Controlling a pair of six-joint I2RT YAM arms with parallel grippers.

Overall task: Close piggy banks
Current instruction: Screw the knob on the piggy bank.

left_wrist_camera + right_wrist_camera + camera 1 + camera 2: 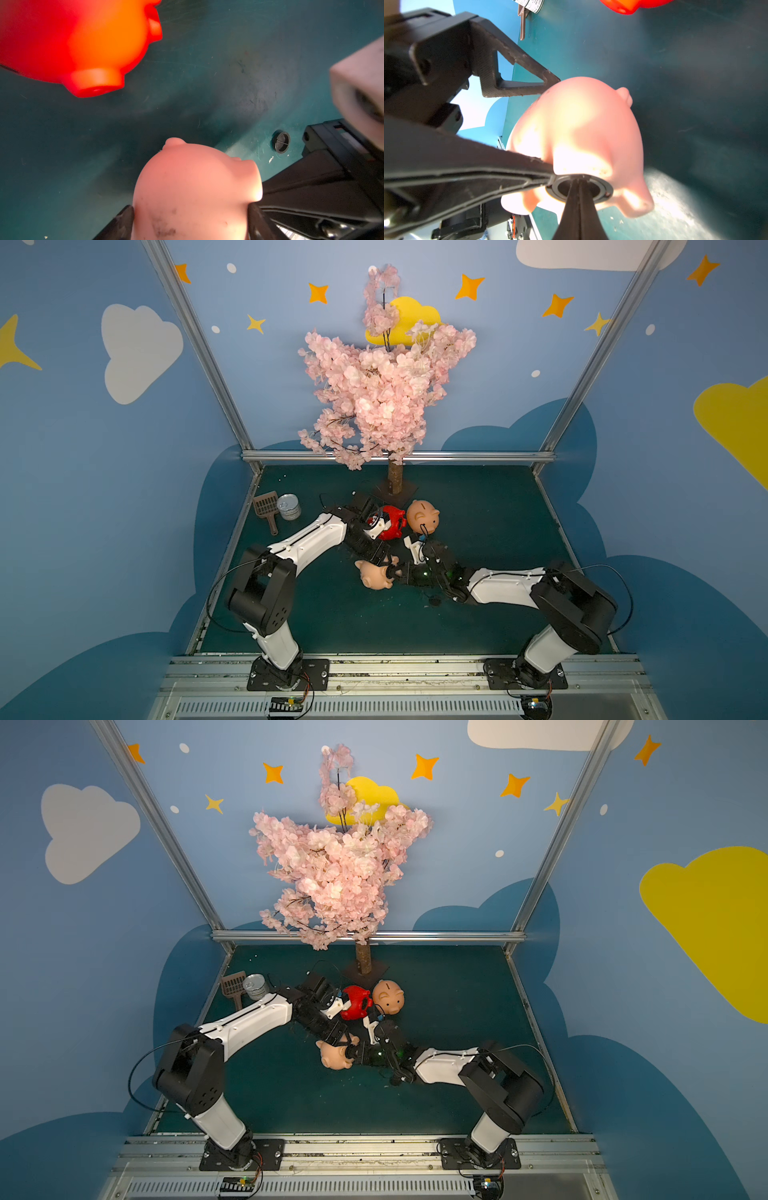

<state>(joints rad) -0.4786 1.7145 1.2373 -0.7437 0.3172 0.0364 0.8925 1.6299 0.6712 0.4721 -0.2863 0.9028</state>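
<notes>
My left gripper point(190, 224) is shut on a peach-pink piggy bank point(195, 182), one finger on each flank, and holds it on its side mid-table in both top views point(372, 578) point(334, 1057). My right gripper point(579, 185) is shut, and its joined tips are pushed into the black round plug point(604, 190) seated in that pig's belly. The red piggy bank point(388, 522) lies just behind my left wrist. A second peach-pink piggy bank point(423, 516) stands upright beside it, coin slot up. A loose black plug point(281, 142) lies on the mat under my right forearm.
A silver tin can point(289, 507) and a brown slotted scoop point(266, 508) sit at the back left. An artificial pink blossom tree point(395, 481) stands on a dark base plate at the back middle. Metal frame rails edge the green mat point(498, 531).
</notes>
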